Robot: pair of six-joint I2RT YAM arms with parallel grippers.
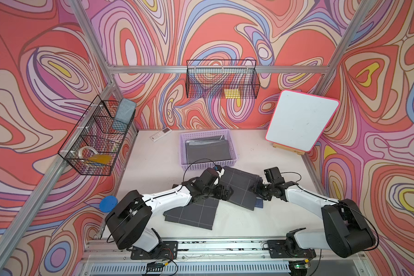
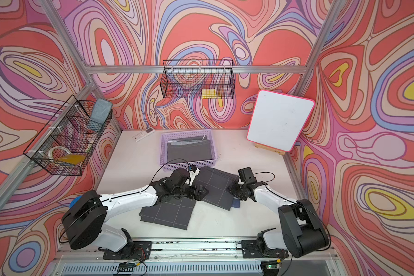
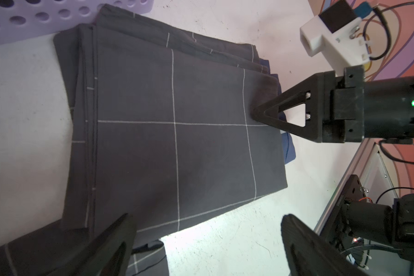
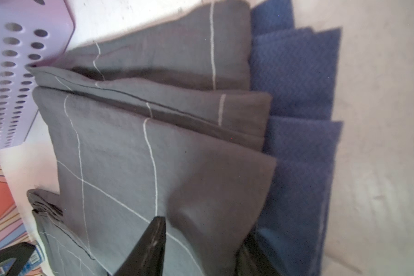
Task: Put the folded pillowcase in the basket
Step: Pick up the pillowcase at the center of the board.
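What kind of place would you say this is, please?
Probably a robot test cell rather than a home: an aluminium frame stands against printed swirl-pattern walls, the left arm and right arm are mounted on a front rail, and a wire basket hangs from the frame.

Swirly coral-and-lilac walls (image 1: 225, 35) enclose a white tabletop (image 1: 153, 167).
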